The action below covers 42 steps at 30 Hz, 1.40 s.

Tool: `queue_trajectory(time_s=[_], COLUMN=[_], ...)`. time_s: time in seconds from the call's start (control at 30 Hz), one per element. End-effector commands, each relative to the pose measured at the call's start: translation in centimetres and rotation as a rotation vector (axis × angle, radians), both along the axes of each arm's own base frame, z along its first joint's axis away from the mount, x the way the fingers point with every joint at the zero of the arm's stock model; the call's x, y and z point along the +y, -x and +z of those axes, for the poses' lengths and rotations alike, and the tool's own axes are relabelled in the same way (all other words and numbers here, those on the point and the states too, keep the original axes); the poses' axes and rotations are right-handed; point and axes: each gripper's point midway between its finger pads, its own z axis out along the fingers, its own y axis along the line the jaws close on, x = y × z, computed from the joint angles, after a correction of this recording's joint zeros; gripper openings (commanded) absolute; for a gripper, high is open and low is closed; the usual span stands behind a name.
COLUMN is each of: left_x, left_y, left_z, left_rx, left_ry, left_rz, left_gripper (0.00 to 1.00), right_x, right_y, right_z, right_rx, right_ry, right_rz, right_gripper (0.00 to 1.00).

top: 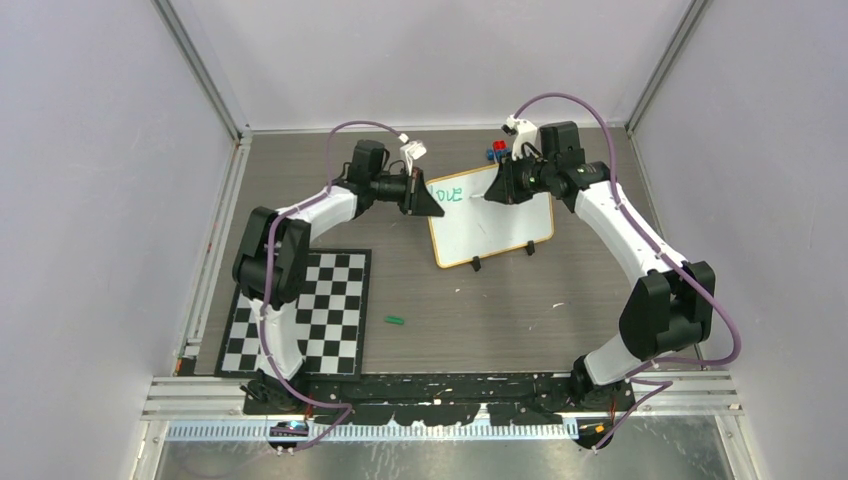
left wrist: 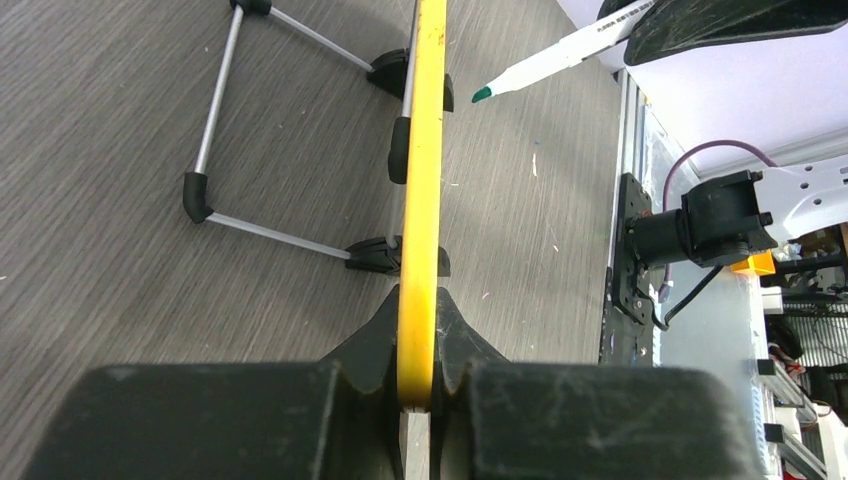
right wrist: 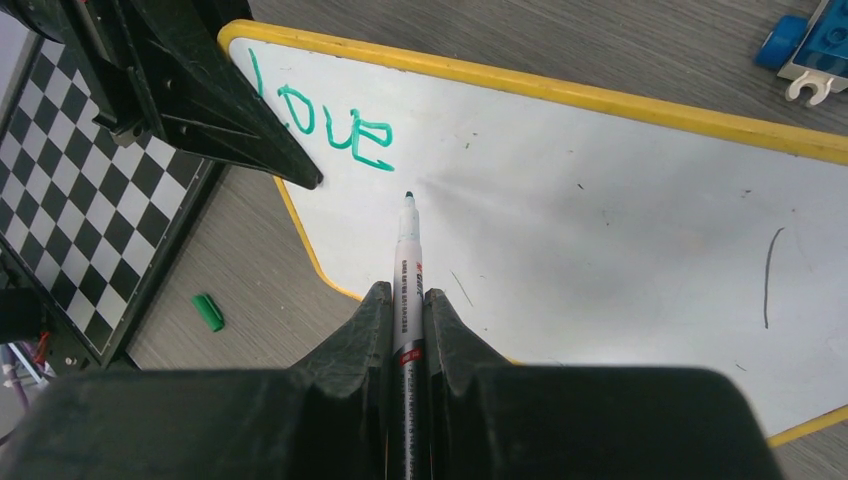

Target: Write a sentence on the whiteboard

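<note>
The left pincer clamps the left edge of the small yellow-framed white whiteboard, propped on the grey counter, steadying it while the right pincer grips a white green-tipped marker beside the green handwritten sentence, reading only "love".

On my feed the whiteboard shows a white face inside a yellow-orange frame, and the sentence on it is green. The marker is white with a green tip. The bench is grey-brown woodgrain. Toward its near left corner lies a black-and-white checkered mat, with a green cap beside it. Blue and red blocks sit at the far edge.
</note>
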Motion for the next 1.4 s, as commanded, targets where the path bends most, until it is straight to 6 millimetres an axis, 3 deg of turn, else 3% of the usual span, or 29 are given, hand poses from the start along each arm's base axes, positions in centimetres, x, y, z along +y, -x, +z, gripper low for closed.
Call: queue_trajectory(time_s=[0.0,0.63,0.97,1.37], left_x=[0.4,0.6,0.7,0.7], left_y=[-0.2,-0.1,-0.2,-0.2], left_z=[-0.7,-1.2,-1.5,-1.5], left_rx=[0.021,0.015,0.014,0.006], left_ry=[-0.035,-0.046,-0.052,-0.052], left_rz=[-0.012,0.001,0.005,0.004], left_gripper=[0.00,0.00,0.00,0.00], right_x=[0.2,0.2,-0.5,0.0], right_y=[-1.8,-3.6,-2.3,-2.4], right_z=[3.4,2.8,1.0,0.8], right_rx=[-0.116,-0.105,-0.062,-0.053], right_ry=[-0.025,-0.011,0.023,0.030], right_rz=[-0.010,-0.052,-0.058,-0.022], right_gripper=[0.00,0.00,0.00,0.00])
